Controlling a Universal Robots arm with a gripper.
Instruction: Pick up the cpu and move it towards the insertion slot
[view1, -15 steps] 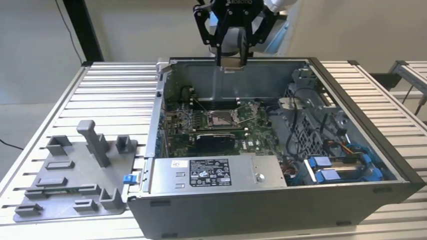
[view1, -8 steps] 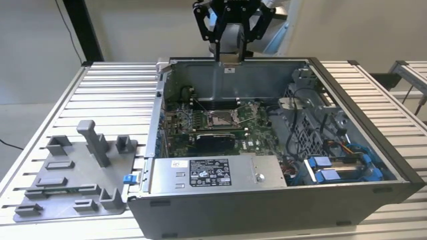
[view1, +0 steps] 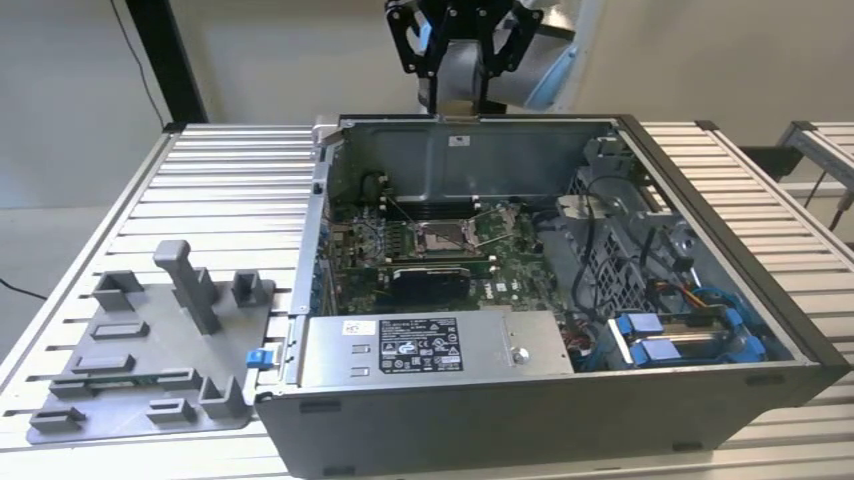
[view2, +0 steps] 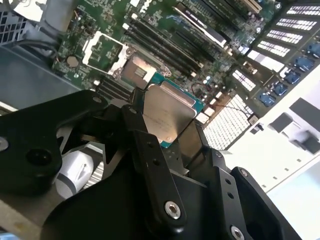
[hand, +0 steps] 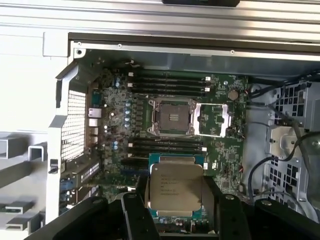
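Where the exterior view takes in the open computer case (view1: 747, 300), the gripper (view1: 461, 45) is seen above its far wall, well apart from the insertion slot (view1: 441, 236). In the second wrist view, the cpu (view2: 167, 114) is clamped between the closed black fingers (view2: 142, 135). In the first wrist view, it is held above the green motherboard (hand: 222, 150), near the open socket (hand: 171, 117).

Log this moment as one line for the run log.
gripper: shut on cpu | position: held above motherboard, apart from insertion slot | slot: open, empty
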